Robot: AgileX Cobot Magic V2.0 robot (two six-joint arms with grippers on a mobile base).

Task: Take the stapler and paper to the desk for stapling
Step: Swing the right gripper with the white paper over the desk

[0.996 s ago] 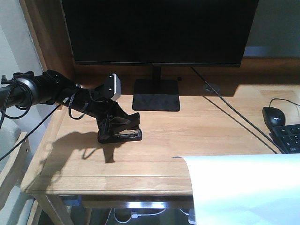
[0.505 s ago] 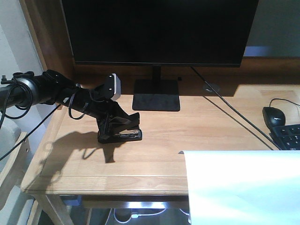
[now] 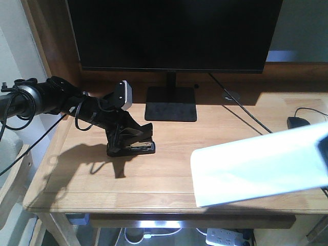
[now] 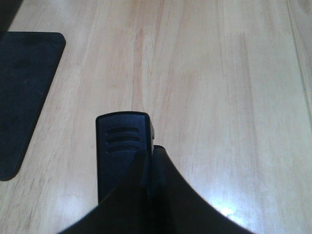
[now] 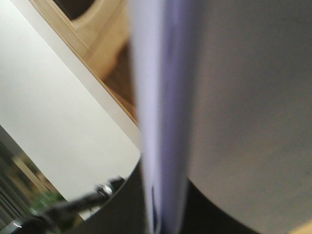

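front view: left gripper (image 3: 128,143) clamps the stapler (image 3: 139,148), which rests on the desk (image 3: 169,174) near the monitor stand (image 3: 170,104); paper (image 3: 256,164) hangs tilted over the desk's right front. left wrist: fingers (image 4: 126,209) tight around stapler. right wrist: right gripper (image 5: 158,209) pinches the blurred paper's edge.

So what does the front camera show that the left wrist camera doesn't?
Only the front view: the monitor, the white paper tilted over the right of the desk, the mouse and the left arm. Only the wrist view: the ridges on top of the stapler, seen close up. Both: the stapler, the desk and the monitor's black base.
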